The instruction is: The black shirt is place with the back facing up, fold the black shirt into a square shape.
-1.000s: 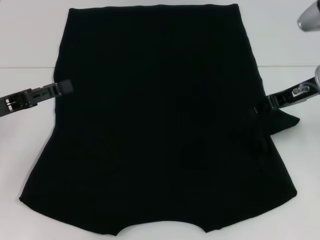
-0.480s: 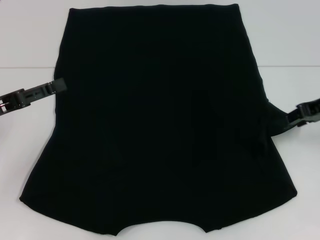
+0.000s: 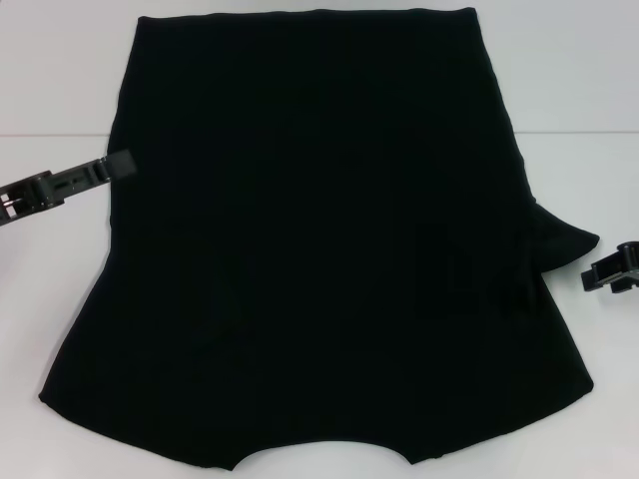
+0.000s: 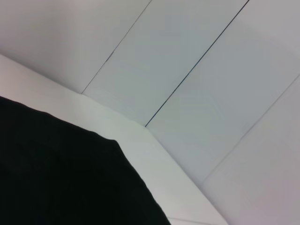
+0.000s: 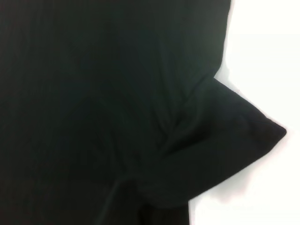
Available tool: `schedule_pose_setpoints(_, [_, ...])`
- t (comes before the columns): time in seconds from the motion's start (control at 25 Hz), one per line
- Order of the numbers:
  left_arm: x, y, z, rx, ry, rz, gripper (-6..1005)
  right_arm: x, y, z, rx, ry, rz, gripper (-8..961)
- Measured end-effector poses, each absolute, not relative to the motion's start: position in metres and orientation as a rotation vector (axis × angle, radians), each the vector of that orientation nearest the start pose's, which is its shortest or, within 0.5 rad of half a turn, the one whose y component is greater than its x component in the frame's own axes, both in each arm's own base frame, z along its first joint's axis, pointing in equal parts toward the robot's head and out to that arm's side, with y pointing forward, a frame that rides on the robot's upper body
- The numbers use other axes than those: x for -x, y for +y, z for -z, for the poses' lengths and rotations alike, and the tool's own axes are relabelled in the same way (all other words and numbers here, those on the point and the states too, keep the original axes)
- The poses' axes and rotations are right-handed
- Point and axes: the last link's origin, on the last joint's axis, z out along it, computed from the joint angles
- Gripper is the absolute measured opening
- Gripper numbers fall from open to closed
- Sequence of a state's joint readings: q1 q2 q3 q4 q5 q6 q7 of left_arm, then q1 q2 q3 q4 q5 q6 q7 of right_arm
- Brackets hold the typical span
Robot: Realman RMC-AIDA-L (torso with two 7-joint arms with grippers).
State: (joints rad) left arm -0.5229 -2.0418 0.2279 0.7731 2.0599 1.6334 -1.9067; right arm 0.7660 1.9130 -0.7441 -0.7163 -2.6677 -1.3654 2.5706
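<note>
The black shirt [image 3: 319,249] lies flat on the white table [image 3: 60,80] with a plain side up, hem at the far end and neckline at the near edge. No lettering shows. One sleeve flap [image 3: 564,239] sticks out past its right edge, creased where it meets the body [image 5: 234,140]. My left gripper [image 3: 120,163] sits at the shirt's left edge, its tip above the fabric. Just right of the flap and apart from it, my right gripper [image 3: 596,274] is open and holds nothing. The left wrist view shows a corner of the shirt [image 4: 56,178].
Bare white table [image 3: 599,90] surrounds the shirt on the left, right and far sides. A table seam [image 3: 50,135] runs across behind the left gripper. Pale wall panels [image 4: 211,70] stand beyond the table's edge [image 4: 154,164].
My right gripper pulled back from over the shirt's right side, moving right and nearer, off the fabric. The sleeve flap now lies spread out past the edge. My left gripper barely shifted.
</note>
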Motion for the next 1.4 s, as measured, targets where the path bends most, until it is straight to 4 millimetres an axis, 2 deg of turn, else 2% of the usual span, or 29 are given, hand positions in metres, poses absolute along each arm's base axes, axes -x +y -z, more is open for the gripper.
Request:
schedule_pose_setpoints(0.28, [0.293, 0.339, -0.093, 2.159, -1.258, 1.092, 910, -0.297, 0.413, -0.051, 2.049, 1.622, 0.072, 446])
schedule_pose_setpoints(0.48, [0.294, 0.338, -0.093, 2.149, -1.262, 1.110, 910, -0.286, 0.432, -0.043, 2.009, 1.513, -0.034, 446])
schedule_pose_setpoints(0.6, [0.295, 0.338, -0.094, 2.143, -1.258, 1.119, 910, -0.268, 0.448, -0.042, 2.025, 1.395, -0.127, 446])
schedule_pose_setpoints(0.72, [0.295, 0.338, -0.095, 2.141, -1.251, 1.124, 910, -0.241, 0.469, -0.044, 2.063, 1.214, -0.195, 446])
schedule_pose_setpoints(0.88, [0.295, 0.336, -0.094, 2.138, -1.252, 1.127, 910, -0.214, 0.481, -0.039, 2.107, 1.122, -0.216, 445])
schedule_pose_setpoints(1.0, [0.299, 0.330, -0.095, 2.136, -1.261, 1.133, 910, -0.200, 0.476, -0.043, 2.176, 1.105, -0.210, 445])
schedule_pose_setpoints(1.16, [0.307, 0.313, -0.100, 2.152, -1.321, 1.110, 910, -0.193, 0.464, -0.061, 2.228, 1.160, -0.207, 445])
schedule_pose_setpoints(1.4, [0.326, 0.279, -0.110, 2.208, -1.631, 0.791, 909, -0.185, 0.451, -0.083, 2.273, 1.299, -0.171, 446])
